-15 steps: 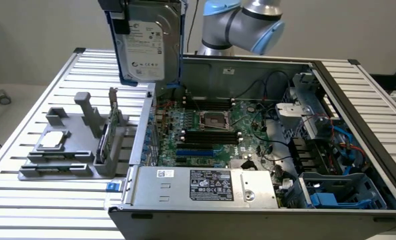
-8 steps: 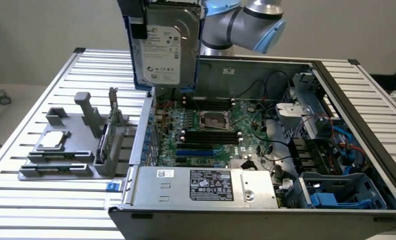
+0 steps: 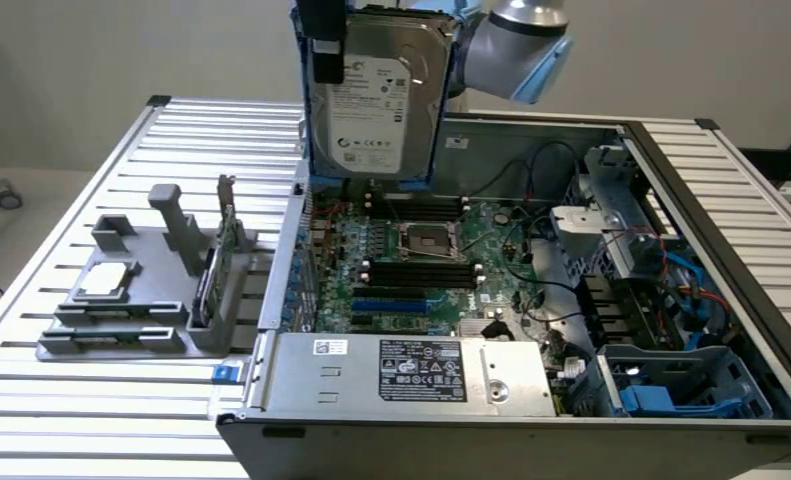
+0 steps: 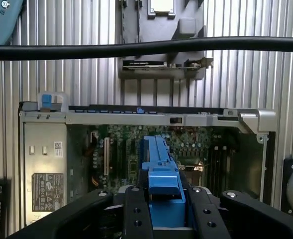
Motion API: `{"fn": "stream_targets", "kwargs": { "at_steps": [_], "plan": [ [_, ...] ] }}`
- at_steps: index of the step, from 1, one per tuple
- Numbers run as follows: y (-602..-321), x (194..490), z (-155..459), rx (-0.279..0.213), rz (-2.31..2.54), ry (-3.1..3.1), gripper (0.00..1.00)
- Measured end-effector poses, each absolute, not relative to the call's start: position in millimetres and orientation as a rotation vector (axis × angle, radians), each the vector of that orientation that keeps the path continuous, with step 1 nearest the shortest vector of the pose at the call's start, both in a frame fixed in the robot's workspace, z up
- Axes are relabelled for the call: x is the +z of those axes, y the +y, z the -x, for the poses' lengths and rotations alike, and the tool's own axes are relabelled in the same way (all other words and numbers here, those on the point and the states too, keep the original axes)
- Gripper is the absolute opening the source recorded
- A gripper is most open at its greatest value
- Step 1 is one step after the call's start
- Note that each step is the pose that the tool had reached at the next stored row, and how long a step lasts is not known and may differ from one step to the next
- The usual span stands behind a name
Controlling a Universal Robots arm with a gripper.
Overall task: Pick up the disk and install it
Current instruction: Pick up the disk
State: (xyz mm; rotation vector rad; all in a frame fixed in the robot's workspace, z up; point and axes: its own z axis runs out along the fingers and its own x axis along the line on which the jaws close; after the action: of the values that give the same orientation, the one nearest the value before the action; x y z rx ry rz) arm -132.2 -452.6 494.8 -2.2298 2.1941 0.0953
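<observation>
The disk [image 3: 372, 105], a silver hard drive with a white label and blue carrier rails, hangs upright in the air above the back edge of the open computer case [image 3: 635, 135]. My gripper [image 3: 368, 45] is shut on its top end, one black finger [image 3: 323, 50] lying against the labelled face. In the wrist view the blue rail [image 4: 161, 169] of the disk sits clamped between my two black fingers [image 4: 136, 214], edge-on, with the case's motherboard [image 4: 126, 154] far below it.
Inside the case lie the motherboard [image 3: 422, 250], a silver power supply [image 3: 409, 370] at the front and blue drive bays [image 3: 662, 395] at the exterior view's right. A grey fixture [image 3: 128, 330] holding a small chip [image 3: 108, 280] and a green card [image 3: 212, 275] stands at its left. A black cable [image 4: 146, 47] crosses the wrist view.
</observation>
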Motion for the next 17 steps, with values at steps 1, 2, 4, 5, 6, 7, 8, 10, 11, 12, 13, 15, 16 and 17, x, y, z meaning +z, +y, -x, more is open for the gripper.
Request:
{"fn": "stream_targets", "kwargs": {
  "at_steps": [1,2,4,5,6,7,8,10,11,12,13,15,16,17],
  "plan": [
    [-454,495,128,0.097,2.229,2.193,0.33],
    [-454,495,123,0.098,2.228,2.193,0.33],
    [-456,495,114,0.101,2.227,2.191,0.33],
    [-457,495,109,0.102,2.226,2.191,0.33],
    [-458,495,105,0.103,2.226,2.19,0.33],
    [-459,495,100,0.105,2.225,2.189,0.33],
    [-460,495,96,0.106,2.225,2.189,0.33],
    [-462,495,87,0.109,2.223,2.187,0.33],
    [-463,495,82,0.11,2.223,2.187,0.33],
    [-464,495,78,0.111,2.222,2.186,0.33],
    [-465,495,73,0.113,2.221,2.185,0.33],
    [-467,495,64,0.115,2.22,2.184,0.33],
    [-468,495,59,0.117,2.219,2.183,0.33],
    [-469,495,55,0.118,2.219,2.183,0.33]
  ]
}}
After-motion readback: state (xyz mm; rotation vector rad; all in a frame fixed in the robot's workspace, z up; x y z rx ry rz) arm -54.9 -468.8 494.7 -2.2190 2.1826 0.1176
